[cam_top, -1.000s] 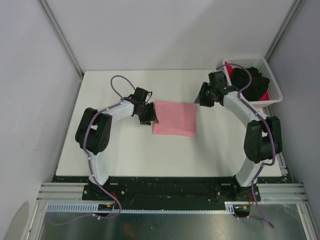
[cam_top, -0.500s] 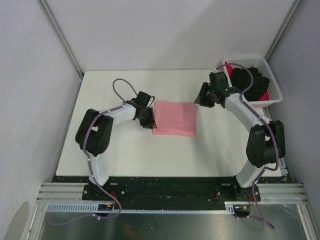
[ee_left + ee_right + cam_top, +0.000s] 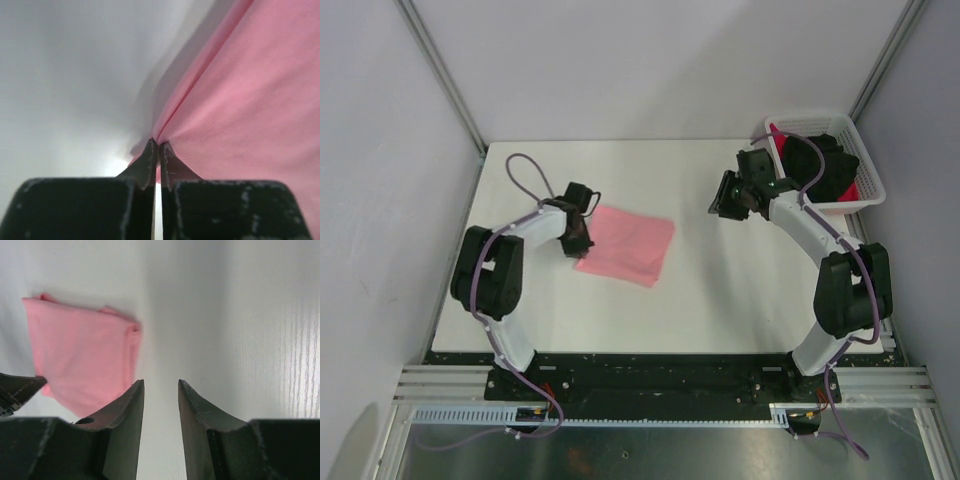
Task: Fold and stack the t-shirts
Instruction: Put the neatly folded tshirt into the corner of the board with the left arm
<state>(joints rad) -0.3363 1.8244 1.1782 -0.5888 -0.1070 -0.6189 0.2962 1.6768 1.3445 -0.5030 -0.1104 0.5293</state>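
The folded salmon-pink t-shirt [image 3: 625,246] lies on the white table, left of centre and skewed. My left gripper [image 3: 578,238] is shut on its left edge. In the left wrist view the left gripper [image 3: 159,145] pinches the pink t-shirt [image 3: 240,100], and the cloth puckers at the tips. My right gripper [image 3: 725,202] hovers open over bare table to the shirt's right. The right wrist view has the right gripper [image 3: 161,383] with nothing between its fingers and the pink t-shirt [image 3: 82,357] further left. A black t-shirt [image 3: 825,165] and a red t-shirt [image 3: 866,187] lie bunched in the basket.
The white lattice basket [image 3: 810,116] stands at the table's back right corner, just behind my right arm. Grey walls close in on the left, back and right sides. The table's front edge meets a black rail by the arm bases.
My left gripper shut on the pink t-shirt's left edge and dragged it to the left, turning it askew. The right arm has hardly moved.
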